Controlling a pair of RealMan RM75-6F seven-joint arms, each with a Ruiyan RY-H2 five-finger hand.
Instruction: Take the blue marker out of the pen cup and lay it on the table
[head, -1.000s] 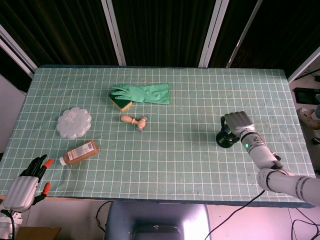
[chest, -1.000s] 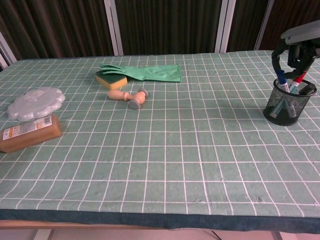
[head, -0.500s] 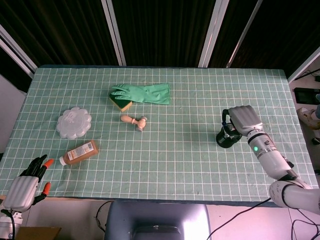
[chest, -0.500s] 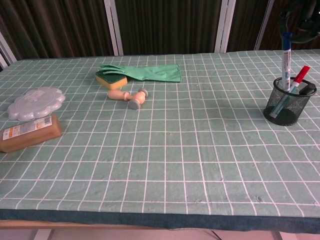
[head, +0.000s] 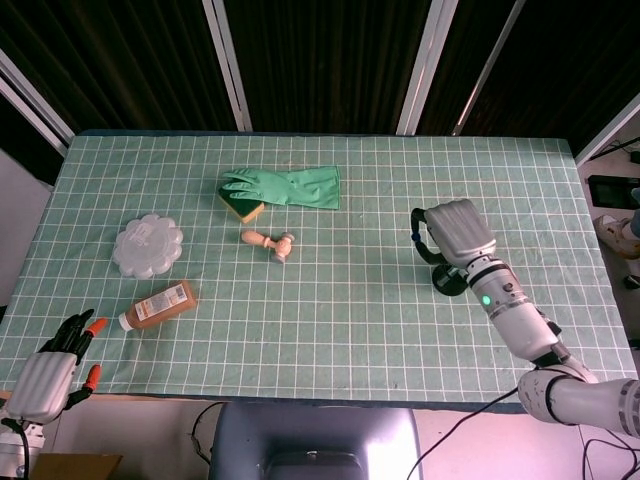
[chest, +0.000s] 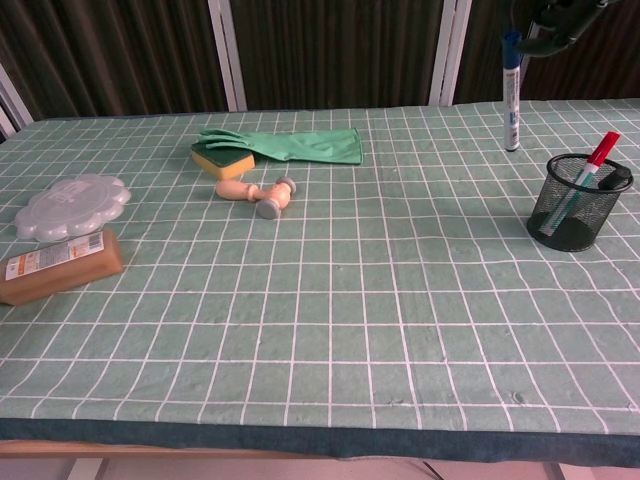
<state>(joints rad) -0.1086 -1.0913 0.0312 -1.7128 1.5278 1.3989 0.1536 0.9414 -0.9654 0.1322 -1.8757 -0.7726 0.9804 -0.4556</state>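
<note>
My right hand (head: 455, 232) holds the blue marker (chest: 512, 90) by its blue cap, and the marker hangs upright in the air, clear of the cup and to its left. Only the fingertips of that hand (chest: 556, 14) show at the top edge of the chest view. The black mesh pen cup (chest: 577, 203) stands on the table at the right, with a red-capped marker (chest: 585, 172) leaning inside it. In the head view the cup (head: 452, 280) is partly hidden under my right hand. My left hand (head: 52, 372) rests off the table's front left corner, fingers apart, holding nothing.
A green rubber glove (head: 285, 187) lies over a yellow sponge (head: 243, 209) at the back. A wooden mallet (head: 269, 241), a white lidded dish (head: 147, 244) and a brown bottle (head: 158, 305) lie to the left. The green grid cloth (head: 340, 310) covers the table.
My right hand has lifted the blue marker up out of the cup and carried it to the left. The left hand has not moved.
</note>
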